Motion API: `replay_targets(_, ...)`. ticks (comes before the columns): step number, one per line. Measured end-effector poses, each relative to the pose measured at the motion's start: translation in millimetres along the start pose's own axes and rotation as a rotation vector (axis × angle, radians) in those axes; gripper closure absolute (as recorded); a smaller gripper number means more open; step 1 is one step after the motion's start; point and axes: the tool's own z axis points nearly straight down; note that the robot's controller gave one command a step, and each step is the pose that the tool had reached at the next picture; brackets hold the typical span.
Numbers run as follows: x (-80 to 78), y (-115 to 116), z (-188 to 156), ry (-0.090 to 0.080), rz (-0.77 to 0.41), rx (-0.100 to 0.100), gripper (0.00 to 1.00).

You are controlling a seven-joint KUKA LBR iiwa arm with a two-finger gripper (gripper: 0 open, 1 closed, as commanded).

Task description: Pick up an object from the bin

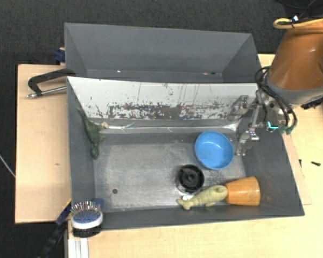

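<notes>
The arm reaches in over the right rim of the bin [151, 52], its bulky orange cover [301, 55] standing above the bin's upper right corner. Beneath the cover the metal wrist [261, 112] slants down and leftward into the bin, with dark cables [284, 120] looped at its side. The claw [242, 144] hangs low, close to the bin's right wall and near its back wall.
</notes>
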Motion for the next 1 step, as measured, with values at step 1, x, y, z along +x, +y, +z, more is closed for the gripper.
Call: replay_targets(1,-1.7,0.5,-4.8,-0.009,-0.002,0.001,1.00)
